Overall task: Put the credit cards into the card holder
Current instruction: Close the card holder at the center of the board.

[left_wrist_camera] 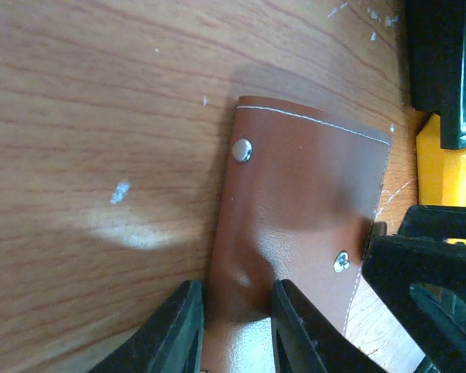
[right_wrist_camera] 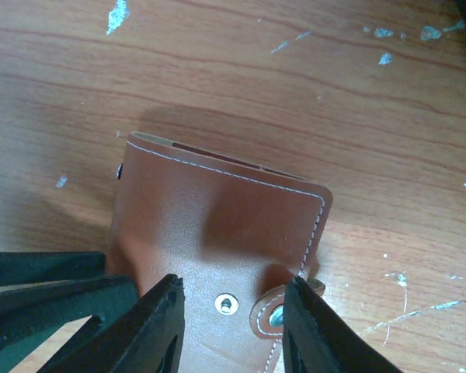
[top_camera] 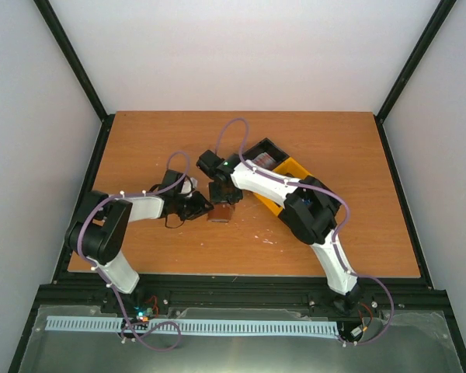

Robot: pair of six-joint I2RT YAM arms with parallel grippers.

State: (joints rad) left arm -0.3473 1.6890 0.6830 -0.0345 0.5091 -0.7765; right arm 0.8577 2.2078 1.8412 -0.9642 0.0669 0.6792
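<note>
Orange-brown wood-grain table (top_camera: 346, 240), laminate, scuffed with white specks (right_wrist_camera: 118, 14) and scratches. Plain white walls (top_camera: 241, 54) on three sides, with black frame posts (top_camera: 70, 54) running up the corners. Grey metal ledge at the near edge, with a white slotted strip (top_camera: 194, 326) along it.

Holder (left_wrist_camera: 303, 186) sits near the table's middle, a touch toward 6 o'clock. It is brown leather with white stitching and metal studs (left_wrist_camera: 241, 150). The snap tab (right_wrist_camera: 268, 317) wraps over one edge, and a slot shows along the far edge in the right wrist view.

Left gripper (left_wrist_camera: 237, 294) comes in from 8 o'clock in the top view. Its jaws are part open at the holder's left edge, and the leather lies flat between the two black fingers.

Right gripper (right_wrist_camera: 233, 287) comes in from 1 o'clock of the holder, its arm bent back over the bins. Its jaws are apart, one finger on each side of the tab and stud area. I can't tell whether they touch the leather. The two grippers are close together — each shows in the other's wrist view.

Black bin (top_camera: 258, 149) and yellow bin (top_camera: 297, 168) lie at 2 o'clock from the holder, side by side and angled, partly under the right arm. The black bin's contents are too small to make out.
</note>
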